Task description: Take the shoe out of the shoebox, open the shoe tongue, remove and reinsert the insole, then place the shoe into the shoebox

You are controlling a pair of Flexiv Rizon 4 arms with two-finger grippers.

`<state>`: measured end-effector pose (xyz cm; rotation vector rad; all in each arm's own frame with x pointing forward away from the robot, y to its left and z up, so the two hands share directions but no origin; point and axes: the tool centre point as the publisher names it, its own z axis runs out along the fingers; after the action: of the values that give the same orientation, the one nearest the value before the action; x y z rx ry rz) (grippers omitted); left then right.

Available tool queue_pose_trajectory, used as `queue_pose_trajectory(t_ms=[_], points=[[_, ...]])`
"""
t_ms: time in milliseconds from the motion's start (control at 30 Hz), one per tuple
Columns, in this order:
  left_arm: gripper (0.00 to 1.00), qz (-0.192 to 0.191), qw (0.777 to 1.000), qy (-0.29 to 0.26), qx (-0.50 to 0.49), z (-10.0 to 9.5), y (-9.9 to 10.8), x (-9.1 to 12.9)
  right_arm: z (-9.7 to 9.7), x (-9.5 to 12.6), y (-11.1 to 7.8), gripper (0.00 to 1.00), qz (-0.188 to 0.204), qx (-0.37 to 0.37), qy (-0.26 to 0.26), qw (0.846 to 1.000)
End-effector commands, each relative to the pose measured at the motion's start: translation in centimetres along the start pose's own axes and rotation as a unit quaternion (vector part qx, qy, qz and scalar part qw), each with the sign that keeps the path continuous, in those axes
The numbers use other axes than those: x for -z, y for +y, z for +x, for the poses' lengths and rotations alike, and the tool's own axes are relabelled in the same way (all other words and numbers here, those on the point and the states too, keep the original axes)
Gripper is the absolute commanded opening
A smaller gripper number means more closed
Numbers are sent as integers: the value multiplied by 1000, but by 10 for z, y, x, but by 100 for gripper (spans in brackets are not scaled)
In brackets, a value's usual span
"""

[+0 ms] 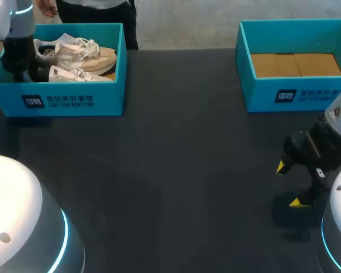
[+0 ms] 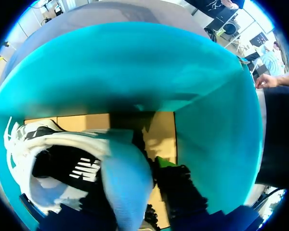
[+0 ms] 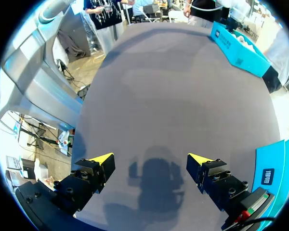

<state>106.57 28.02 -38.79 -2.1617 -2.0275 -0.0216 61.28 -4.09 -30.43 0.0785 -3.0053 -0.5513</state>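
Note:
An open teal shoebox [image 1: 74,101] stands at the far left of the table with white and beige sneakers [image 1: 82,57] lying inside. My left gripper [image 1: 24,69] is down in the box's left end. In the left wrist view the pale heel wall of a sneaker [image 2: 127,180] stands between the fingers, one dark finger [image 2: 179,190] pressed on its outer side and the other down in the shoe's black inside. My right gripper [image 1: 288,184] hangs low over the table near the right edge, open and empty [image 3: 149,161].
A second teal box [image 1: 256,91] with a bare cardboard floor stands at the far right. Dark tabletop [image 1: 176,170] stretches between the two boxes. White rounded robot bases sit at the near left [image 1: 17,216] and near right [image 1: 338,227].

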Motion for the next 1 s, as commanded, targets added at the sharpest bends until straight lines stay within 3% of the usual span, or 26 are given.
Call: queue_pose_trajectory(t_ms=[33,533,1000], points=[[0,1,1000,-1,-1,-8,-1,-4,1,-1,0,100,1,0,-1,1000],[0,-36,999,-5,-15,1,-15,33,1,-1,0,100,1,0,-1,1000],[0,-47,999,-14,12,6,-4,52,1,-1,0,100,1,0,-1,1000]])
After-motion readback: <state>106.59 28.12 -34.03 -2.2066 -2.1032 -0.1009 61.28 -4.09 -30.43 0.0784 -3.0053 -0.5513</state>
